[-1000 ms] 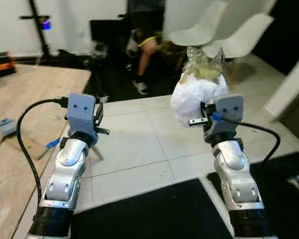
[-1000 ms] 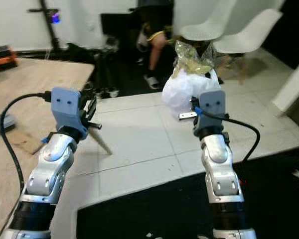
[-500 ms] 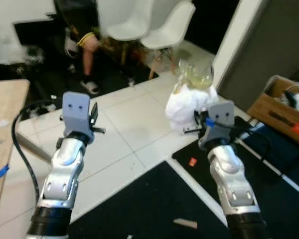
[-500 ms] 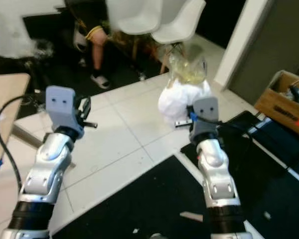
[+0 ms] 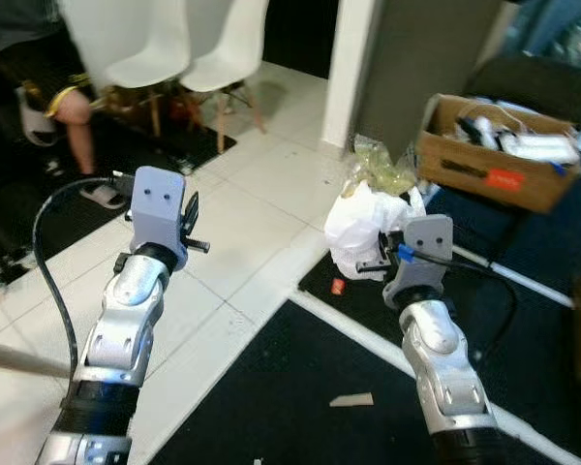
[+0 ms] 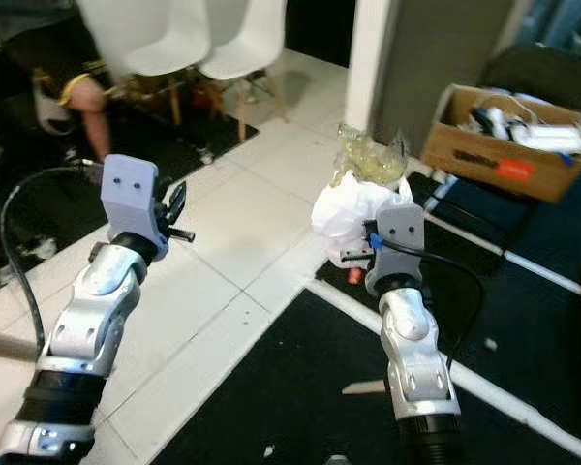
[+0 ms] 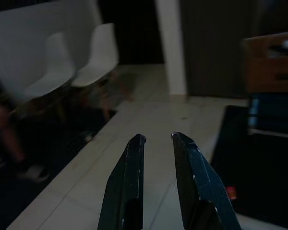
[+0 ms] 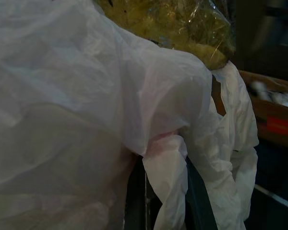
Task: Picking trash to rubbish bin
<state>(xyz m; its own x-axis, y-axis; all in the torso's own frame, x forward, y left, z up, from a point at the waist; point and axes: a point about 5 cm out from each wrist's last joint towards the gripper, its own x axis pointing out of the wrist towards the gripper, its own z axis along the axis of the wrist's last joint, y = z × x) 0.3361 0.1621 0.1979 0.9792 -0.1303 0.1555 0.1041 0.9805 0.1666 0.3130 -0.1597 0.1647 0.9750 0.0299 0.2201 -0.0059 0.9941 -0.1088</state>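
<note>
right gripper fingertips buried in white trash bag; person far left blurred, cut off at frame edge; cardboard box contents unreadable

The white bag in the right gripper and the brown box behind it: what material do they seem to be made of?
White bag, pinched in the right gripper: probably thin plastic film, matte and slightly translucent, going by its soft crumpled folds. A clear crinkly wrapper on top looks like glossy cellophane. Brown box: likely cardboard, with dull flat walls and open flaps.
</note>
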